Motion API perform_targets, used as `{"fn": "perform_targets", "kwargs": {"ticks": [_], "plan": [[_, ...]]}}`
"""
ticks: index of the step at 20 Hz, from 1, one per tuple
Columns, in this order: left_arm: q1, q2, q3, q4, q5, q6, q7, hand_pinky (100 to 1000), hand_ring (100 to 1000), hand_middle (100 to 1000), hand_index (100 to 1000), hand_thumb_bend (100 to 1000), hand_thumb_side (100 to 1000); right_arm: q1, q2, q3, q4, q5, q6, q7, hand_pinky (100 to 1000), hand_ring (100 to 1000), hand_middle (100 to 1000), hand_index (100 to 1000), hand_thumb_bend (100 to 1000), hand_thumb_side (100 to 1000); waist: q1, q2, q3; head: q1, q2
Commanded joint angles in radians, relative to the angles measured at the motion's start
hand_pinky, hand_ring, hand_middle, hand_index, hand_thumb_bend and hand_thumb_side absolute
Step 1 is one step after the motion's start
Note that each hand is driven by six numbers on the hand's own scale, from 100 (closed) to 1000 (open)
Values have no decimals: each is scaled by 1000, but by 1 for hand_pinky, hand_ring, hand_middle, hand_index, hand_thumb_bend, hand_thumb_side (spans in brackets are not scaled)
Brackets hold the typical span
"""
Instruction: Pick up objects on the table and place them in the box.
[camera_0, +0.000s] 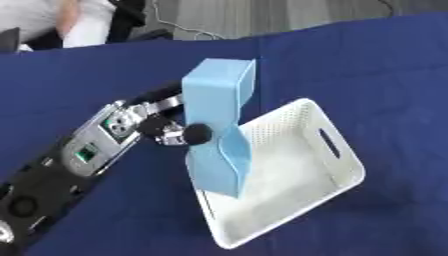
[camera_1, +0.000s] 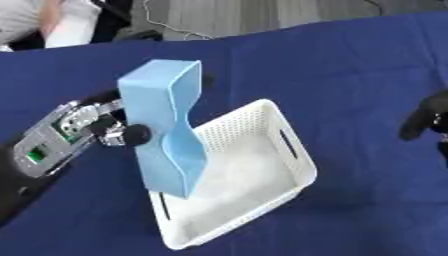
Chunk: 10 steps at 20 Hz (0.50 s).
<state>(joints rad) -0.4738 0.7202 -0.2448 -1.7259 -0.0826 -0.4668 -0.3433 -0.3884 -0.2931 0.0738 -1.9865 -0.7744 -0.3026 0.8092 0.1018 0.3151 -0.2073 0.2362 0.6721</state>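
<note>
A tall light blue block (camera_0: 217, 125), pinched in at its middle, hangs upright over the left part of a white perforated box (camera_0: 337, 172). My left hand (camera_0: 171, 127) comes in from the lower left and is shut on the block, with the thumb on its near face and the fingers hidden behind it. The block's lower end sits above or just inside the box's left wall; I cannot tell if it touches. My right hand (camera_1: 429, 117) shows only at the right edge of the right eye view, dark and blurred, away from the box.
A dark blue cloth (camera_0: 350, 75) covers the whole table. Past the far edge is a grey floor with cables. A person in white sits at the upper left, away from the block and the box.
</note>
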Motion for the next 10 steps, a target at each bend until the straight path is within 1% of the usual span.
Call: {"fn": "perform_targets", "kwargs": {"ticks": [1, 3, 4, 5, 6, 7, 8, 9, 10], "plan": [[-37, 30, 70, -36, -258, -63, 0, 1000, 1000, 1000, 1000, 333, 950, -11, -21, 1, -14, 0, -99, 98, 674, 798, 847, 805, 100, 770, -2, -19, 2, -12, 5], [-57, 19, 83, -52, -445, -98, 33, 1000, 1000, 1000, 1000, 409, 933, -10, -21, 1, -14, 0, -99, 98, 674, 798, 847, 805, 100, 770, -2, -19, 2, -12, 6], [-68, 15, 80, -58, -517, -115, 53, 1000, 1000, 1000, 1000, 546, 890, -10, -22, 2, -14, 1, -99, 98, 674, 799, 848, 806, 100, 769, -2, -19, 2, -13, 7], [-79, 10, 75, -62, -578, -134, 73, 1000, 1000, 1000, 1000, 603, 874, -10, -22, 3, -14, 1, -99, 98, 674, 798, 847, 805, 100, 772, -2, -19, 2, -13, 8], [-89, 8, 67, -65, -625, -153, 93, 1000, 1000, 1000, 1000, 666, 846, -9, -22, 3, -14, 1, -100, 98, 674, 798, 847, 805, 100, 770, -1, -20, 2, -12, 10], [-96, 6, 60, -63, -659, -169, 110, 1000, 1000, 1000, 1000, 707, 831, -9, -22, 3, -14, 1, -100, 98, 674, 797, 847, 804, 100, 770, -1, -20, 1, -11, 10], [-101, 6, 53, -62, -686, -187, 124, 1000, 1000, 1000, 1000, 737, 812, -10, -22, 3, -14, 0, -100, 98, 673, 797, 846, 804, 100, 770, 0, -21, 0, -11, 11], [-103, 6, 50, -60, -707, -205, 136, 1000, 1000, 1000, 1000, 721, 824, -10, -23, 3, -14, -1, -99, 98, 673, 797, 846, 804, 100, 770, 0, -21, 0, -11, 11], [-104, 6, 46, -58, -724, -222, 147, 1000, 1000, 1000, 1000, 763, 794, -11, -23, 3, -14, -1, -99, 98, 673, 797, 846, 804, 100, 770, 0, -21, 0, -12, 11]]}}
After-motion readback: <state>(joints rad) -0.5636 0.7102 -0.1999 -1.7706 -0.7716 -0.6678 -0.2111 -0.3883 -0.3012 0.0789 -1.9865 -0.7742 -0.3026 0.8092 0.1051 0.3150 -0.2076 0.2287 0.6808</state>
